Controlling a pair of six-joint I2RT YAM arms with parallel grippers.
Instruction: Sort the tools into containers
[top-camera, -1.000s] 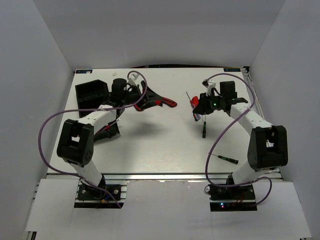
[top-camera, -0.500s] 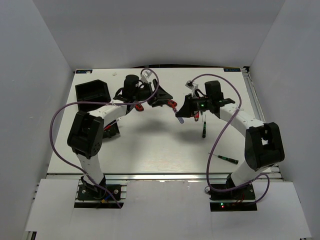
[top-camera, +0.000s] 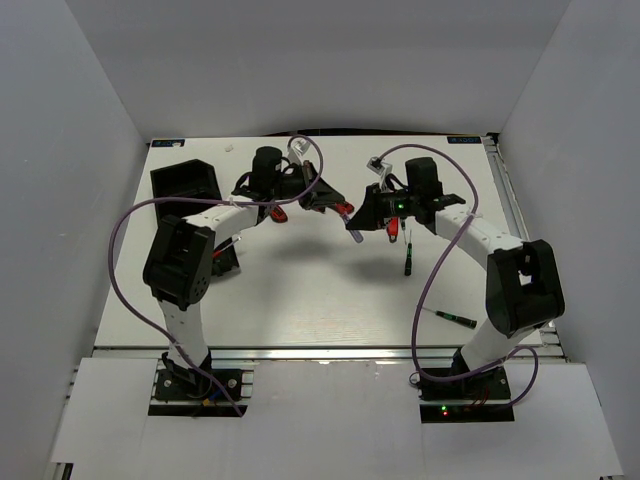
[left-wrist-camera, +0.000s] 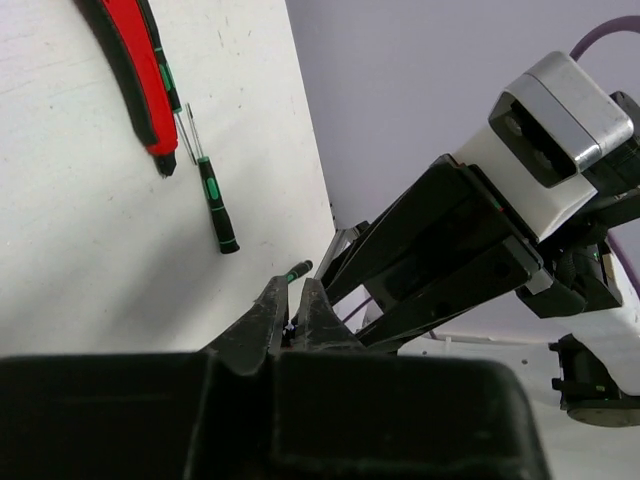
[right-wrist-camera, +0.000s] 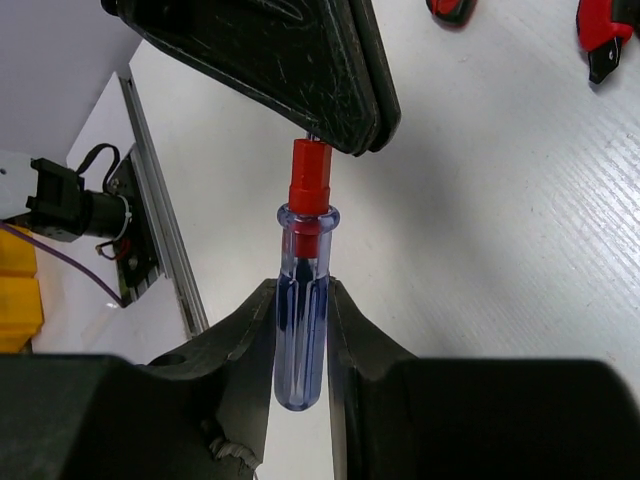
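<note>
item: red-blue screwdriver (right-wrist-camera: 302, 345). location: in air, well right of rear bin (top-camera: 184, 182), between arms. right claw (right-wrist-camera: 302, 298) pinching clear-blue handle. left claw (left-wrist-camera: 291, 305) pressed together at shaft end; grip on shaft likely, contact hidden. change: second ago claws well apart, now tip to tip. reading: handover toward bin side under way, release pending.

A white counter (top-camera: 320, 295) carries a black bin (top-camera: 183, 182) at its far left and a second bin (top-camera: 226, 262) nearer, partly hidden. Right of centre, a red-handled tool (top-camera: 393, 229) lies just beside a black-green screwdriver (top-camera: 407, 260). A smaller screwdriver (top-camera: 452, 318) lies near the front right.
</note>
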